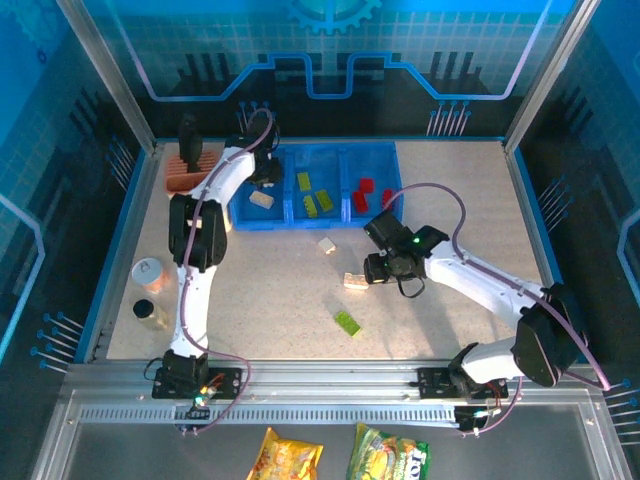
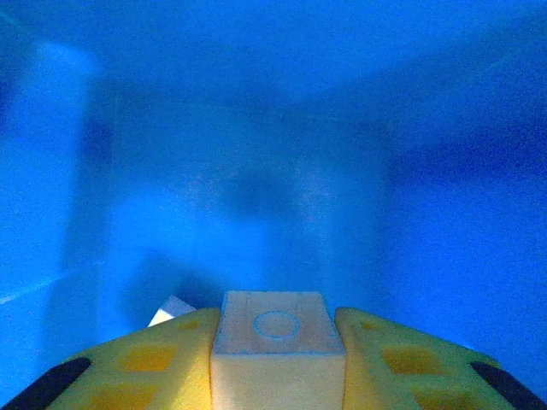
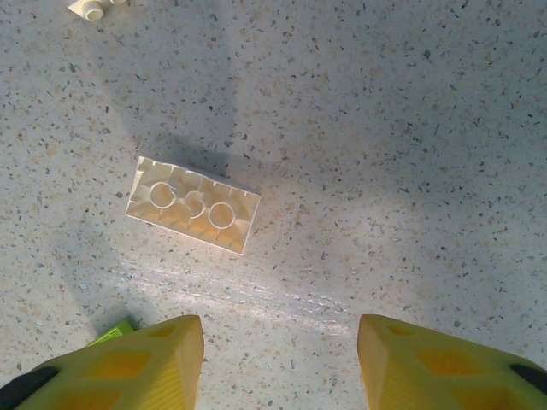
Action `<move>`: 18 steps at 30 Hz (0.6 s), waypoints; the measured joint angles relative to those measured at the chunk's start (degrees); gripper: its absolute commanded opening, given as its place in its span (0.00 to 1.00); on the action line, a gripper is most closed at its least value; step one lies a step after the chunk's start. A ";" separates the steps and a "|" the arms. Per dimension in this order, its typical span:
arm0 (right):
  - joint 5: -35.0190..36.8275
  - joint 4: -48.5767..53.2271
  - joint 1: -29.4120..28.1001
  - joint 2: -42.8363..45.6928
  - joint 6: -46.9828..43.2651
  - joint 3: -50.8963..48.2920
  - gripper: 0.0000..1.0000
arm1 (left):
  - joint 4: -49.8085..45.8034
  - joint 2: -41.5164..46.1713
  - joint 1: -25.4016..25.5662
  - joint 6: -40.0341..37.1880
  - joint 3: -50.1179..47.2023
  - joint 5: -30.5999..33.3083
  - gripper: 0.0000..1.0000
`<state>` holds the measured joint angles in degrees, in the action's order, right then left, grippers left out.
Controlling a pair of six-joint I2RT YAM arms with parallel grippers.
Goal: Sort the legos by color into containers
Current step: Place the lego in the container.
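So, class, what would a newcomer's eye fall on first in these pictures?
The blue tray at the far side of the table, where the left gripper holds a cream brick inside its left compartment. Nearer, the right gripper hangs open beside an upturned cream brick.

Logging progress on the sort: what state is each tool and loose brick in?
Left tool: shut on cream plastic brick inside translucent blue tray.
Right tool: open, empty.
Long cream brick: underside up on speckled table.
Lime green brick: loose on table.
Small cream brick: loose on table.
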<state>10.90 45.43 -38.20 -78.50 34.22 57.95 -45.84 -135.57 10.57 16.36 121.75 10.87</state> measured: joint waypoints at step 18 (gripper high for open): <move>-0.04 0.68 0.00 4.15 -1.27 -0.50 0.52 | -0.26 -0.33 -0.39 0.20 -0.68 -1.73 0.50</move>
<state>10.85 46.11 -38.20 -74.35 32.95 57.45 -46.11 -135.90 10.17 16.56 121.08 9.15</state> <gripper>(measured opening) 0.522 0.501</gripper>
